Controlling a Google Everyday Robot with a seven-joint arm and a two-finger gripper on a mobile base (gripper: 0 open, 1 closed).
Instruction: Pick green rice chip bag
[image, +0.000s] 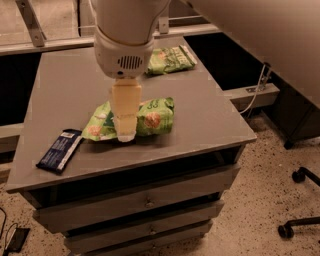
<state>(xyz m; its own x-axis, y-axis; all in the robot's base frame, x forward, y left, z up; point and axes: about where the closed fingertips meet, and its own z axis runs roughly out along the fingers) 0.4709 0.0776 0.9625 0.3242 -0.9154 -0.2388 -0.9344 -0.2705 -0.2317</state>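
Grey surface (215, 115) carries green rice chip bag (154, 118) mid-front, smaller green packet (170, 59) at rear, dark blue bar wrapper (59, 150) front-left. My tool (125, 134) over bag's middle.

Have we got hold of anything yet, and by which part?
Cannot be told. The gripper sits over the middle of the green rice chip bag, which lies on the table; the gripper's own body hides any contact.
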